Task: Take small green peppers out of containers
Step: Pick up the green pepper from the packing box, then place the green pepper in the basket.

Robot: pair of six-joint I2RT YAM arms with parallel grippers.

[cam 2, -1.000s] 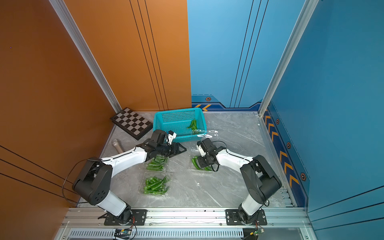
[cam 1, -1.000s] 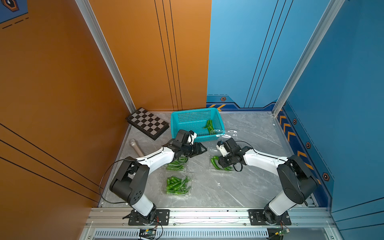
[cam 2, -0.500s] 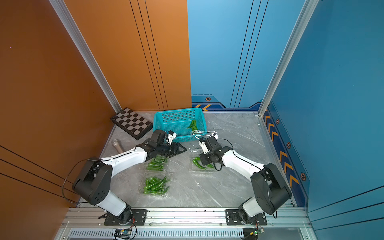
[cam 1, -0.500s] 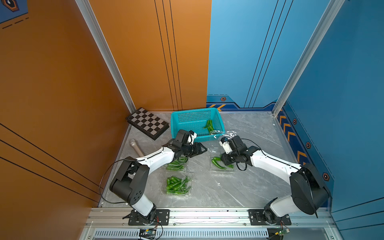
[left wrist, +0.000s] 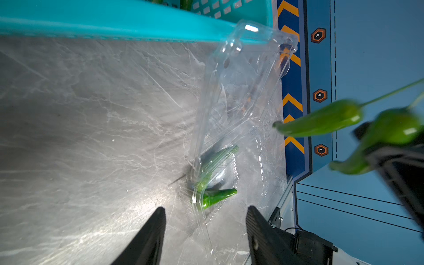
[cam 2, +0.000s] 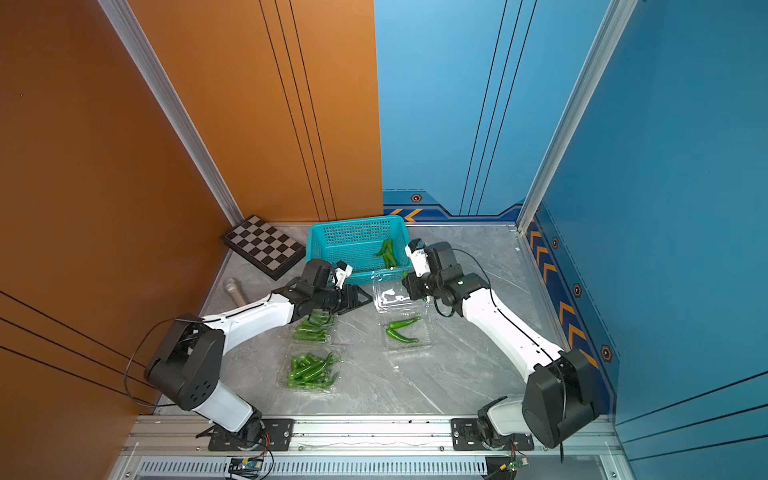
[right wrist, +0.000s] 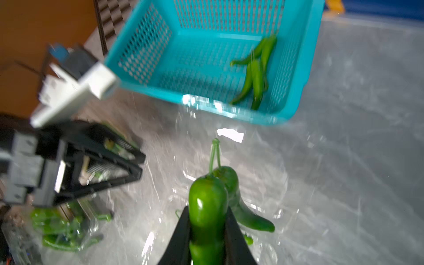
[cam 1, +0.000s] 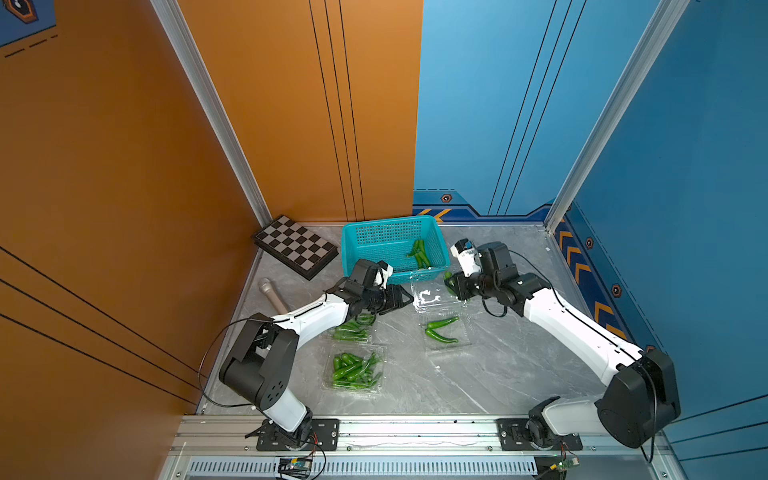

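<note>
My right gripper (right wrist: 207, 210) is shut on a glossy small green pepper (right wrist: 206, 197), and a second pepper (right wrist: 231, 183) hangs against it; both are in the air in the left wrist view (left wrist: 321, 121). In both top views this gripper (cam 1: 451, 282) (cam 2: 405, 282) sits over the raised lid of an open clear container (cam 1: 442, 332), which holds two peppers (cam 1: 440, 330). My left gripper (cam 1: 405, 298) (left wrist: 205, 208) is open and empty, beside that container's edge (left wrist: 241, 91). Two more containers (cam 1: 353, 330) (cam 1: 353, 370) full of peppers lie under and in front of my left arm.
A teal perforated basket (cam 1: 374, 241) with several peppers (cam 1: 419, 253) stands just behind both grippers. A chessboard (cam 1: 295, 245) and a metal cylinder (cam 1: 272, 295) lie at the back left. Walls close in the back and both sides.
My right gripper has lifted out of the open container with peppers in it and moved back toward the basket. The left arm has stayed where it was.
</note>
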